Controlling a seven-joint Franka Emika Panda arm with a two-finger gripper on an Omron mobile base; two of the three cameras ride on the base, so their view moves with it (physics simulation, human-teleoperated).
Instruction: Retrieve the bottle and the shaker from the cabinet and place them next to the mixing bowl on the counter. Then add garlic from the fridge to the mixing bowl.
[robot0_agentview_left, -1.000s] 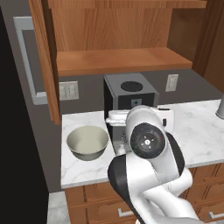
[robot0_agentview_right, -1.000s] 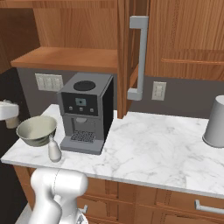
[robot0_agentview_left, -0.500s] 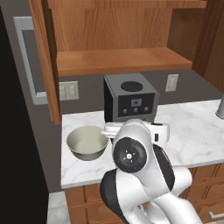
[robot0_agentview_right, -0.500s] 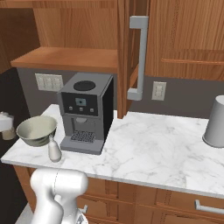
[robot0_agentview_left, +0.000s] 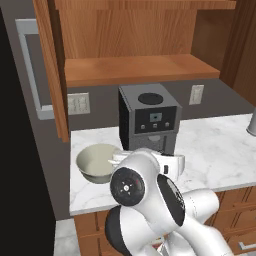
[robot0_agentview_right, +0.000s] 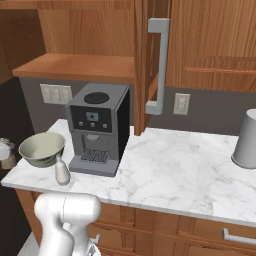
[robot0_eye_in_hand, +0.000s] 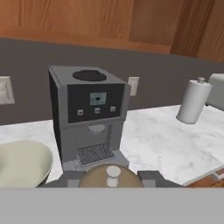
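One item is down — the bottle stands at the mixing bowl's five o'clock. The gripper clasps the shaker — next, set it on the bench beside them.

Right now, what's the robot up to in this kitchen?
The robot's pincer is shut on the little brown shaker, and it holds it up near the mixing bowl. The white bottle already stands on the counter, right beside the bowl and in front of the coffee machine. The shaker hasn't been set down yet.
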